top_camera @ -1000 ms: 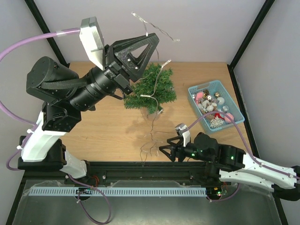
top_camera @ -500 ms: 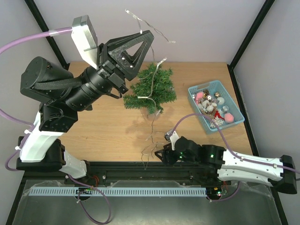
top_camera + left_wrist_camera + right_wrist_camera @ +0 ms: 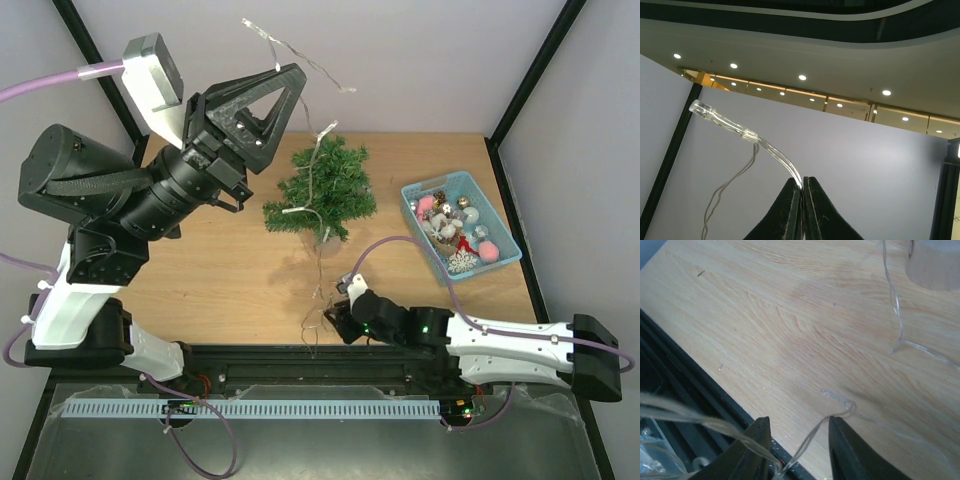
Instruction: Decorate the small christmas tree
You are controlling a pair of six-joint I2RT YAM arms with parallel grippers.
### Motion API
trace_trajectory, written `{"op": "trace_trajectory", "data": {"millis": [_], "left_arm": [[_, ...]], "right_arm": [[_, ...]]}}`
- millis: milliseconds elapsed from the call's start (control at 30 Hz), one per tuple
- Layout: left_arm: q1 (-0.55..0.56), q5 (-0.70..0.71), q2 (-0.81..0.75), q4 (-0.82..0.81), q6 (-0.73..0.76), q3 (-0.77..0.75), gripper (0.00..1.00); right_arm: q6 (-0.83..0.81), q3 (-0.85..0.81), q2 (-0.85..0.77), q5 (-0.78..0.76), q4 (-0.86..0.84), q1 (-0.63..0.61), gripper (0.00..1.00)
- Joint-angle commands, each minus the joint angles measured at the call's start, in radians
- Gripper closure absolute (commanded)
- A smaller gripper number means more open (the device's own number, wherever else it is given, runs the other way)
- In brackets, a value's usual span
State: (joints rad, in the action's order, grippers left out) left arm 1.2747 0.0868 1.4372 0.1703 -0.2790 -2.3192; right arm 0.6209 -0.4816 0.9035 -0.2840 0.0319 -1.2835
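Small christmas tree stands upright on the tabletop, upper centre of the overhead view, left of the blue basket of ornaments.

Wire light string hangs in the air, not yet on the tree. One end rises to my left gripper, high at upper left, jaws pressed together and pinching the strand. The tail trails down to the tabletop's near edge.

There my right gripper sits low, jaws spread, with a strand lying between them, not pinched.

Risks, my estimate:
- The thin wire slips out as the right jaws close.
- A taut pull from the left snags branches and tips the light tree.
- Loose loops tangle.
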Motion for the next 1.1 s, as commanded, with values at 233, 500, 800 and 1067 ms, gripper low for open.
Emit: {"op": "trace_trajectory", "data": {"millis": [233, 500, 800, 1067], "left_arm": [[-0.005, 0.099, -0.081, 0.094, 0.009, 0.076, 0.95], [-0.005, 0.107, -0.075, 0.191, -0.003, 0.084, 0.95], [-0.006, 0.139, -0.079, 0.215, 0.026, 0.047, 0.95], [-0.005, 0.199, -0.147, 0.264, 0.04, 0.034, 0.95]], "right_arm": [[0.056, -0.274, -0.146, -0.36, 0.367, 0.007, 0.99], [-0.052, -0.644, -0.136, -0.632, 0.58, 0.043, 0.99], [-0.464, -0.963, 0.123, -0.653, 0.323, 0.308, 0.99], [-0.516, -1.331, 0.363, -0.365, 0.329, 0.646, 0.99]]}}
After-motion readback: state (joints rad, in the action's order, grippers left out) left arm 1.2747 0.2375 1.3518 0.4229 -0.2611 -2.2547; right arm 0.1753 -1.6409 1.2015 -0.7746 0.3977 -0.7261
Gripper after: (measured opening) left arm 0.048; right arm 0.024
